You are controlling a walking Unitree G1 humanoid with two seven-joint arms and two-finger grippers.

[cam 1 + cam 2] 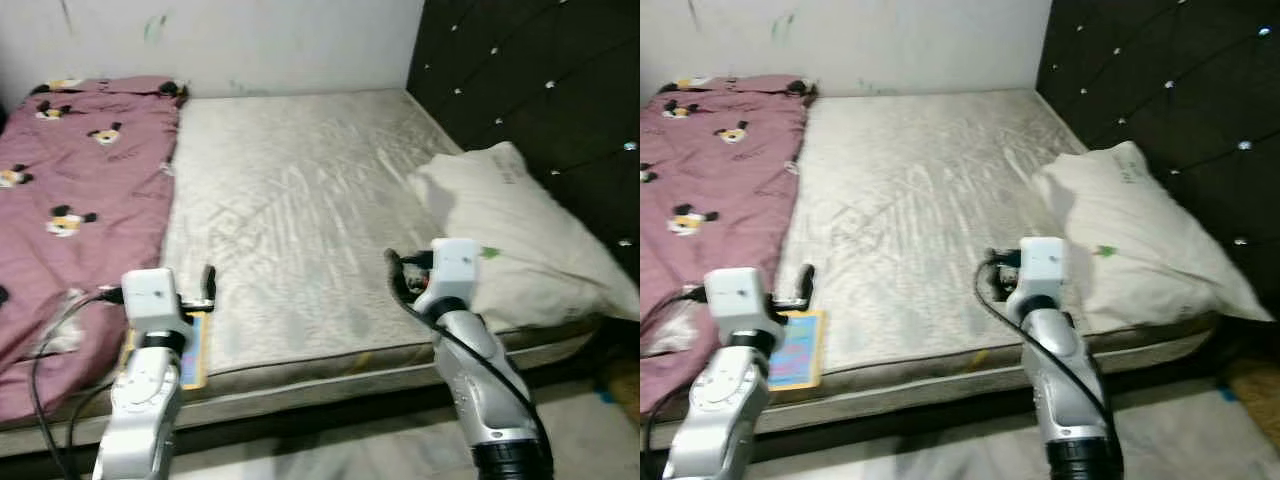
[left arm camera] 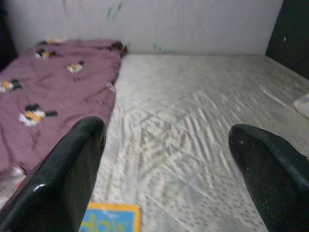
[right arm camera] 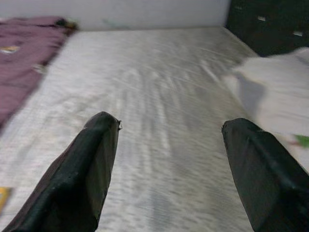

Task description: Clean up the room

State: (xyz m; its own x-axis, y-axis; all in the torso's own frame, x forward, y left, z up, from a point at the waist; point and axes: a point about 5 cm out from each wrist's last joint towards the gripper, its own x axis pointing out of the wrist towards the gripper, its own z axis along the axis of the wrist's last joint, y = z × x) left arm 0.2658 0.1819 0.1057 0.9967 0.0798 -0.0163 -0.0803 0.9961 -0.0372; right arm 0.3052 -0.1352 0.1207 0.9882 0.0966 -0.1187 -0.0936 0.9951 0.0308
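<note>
Standing at the foot of the bed [image 1: 300, 200], I see the robot facing a bare grey-beige mattress with both silver arms raised over its near edge. Off at about ten o'clock a mauve blanket [image 1: 70, 180] printed with small cartoon figures covers the far-left strip of the bed and runs back to the white wall [image 1: 250, 40]. Low at eight o'clock the left gripper [image 2: 164, 159] hangs above the mattress edge, its two black fingers [image 2: 67, 179] spread wide with nothing between them. Just beneath and beside it a yellow-and-blue book [image 1: 795, 350] lies flat on the mattress, close to the blanket's edge and to the front of the bed; part of its cover also shows between the fingers in the left wrist view. Toward twelve o'clock the middle of the mattress stretches away, wrinkled and bare. At four o'clock the right gripper [image 3: 166, 164] is held over the sheet, fingers likewise spread apart and holding nothing. Just past it, at about two o'clock, a cream pillow [image 1: 520, 230] rests against the dark tufted headboard [image 1: 540, 90], whose studs catch the light.
</note>
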